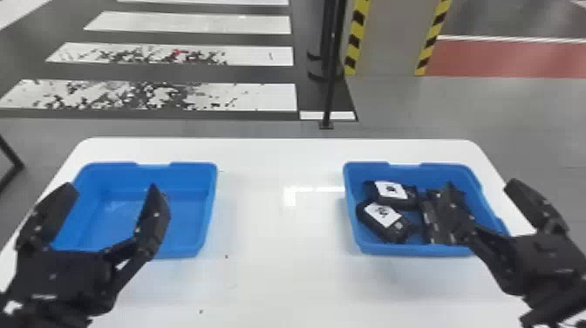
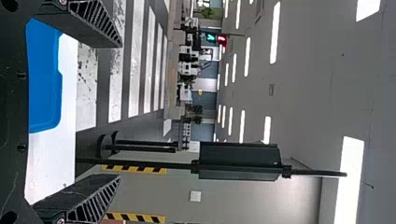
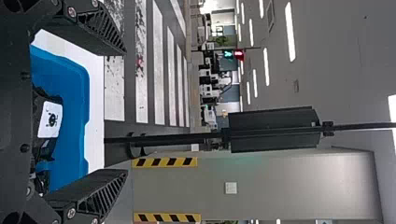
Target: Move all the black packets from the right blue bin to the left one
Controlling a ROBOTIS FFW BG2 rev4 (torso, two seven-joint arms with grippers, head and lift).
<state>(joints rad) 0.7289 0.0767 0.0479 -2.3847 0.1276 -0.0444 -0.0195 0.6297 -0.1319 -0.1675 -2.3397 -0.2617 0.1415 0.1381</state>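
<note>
1 black packet (image 1: 382,214) wants square straddling: centre the right gripper (image 1: 481,184), jaws spread, over the right blue bin (image 1: 410,250) first; the left gripper (image 1: 112,186), left of that bin, gapes.

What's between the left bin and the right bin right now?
In the head view, bare white table with some glare lies between the left bin and right bin; no packet there.

Bright, diffuse indoor light; in the 2 wrist views you see ceiling lights (image 3: 289,32) burning nearly white. In the head view, you have 1 hard-edged patch of glare (image 1: 290,196) on the white table (image 1: 279,270) and a soft, faint shadow (image 1: 392,275) just before the right blue bin (image 1: 392,249).
</note>
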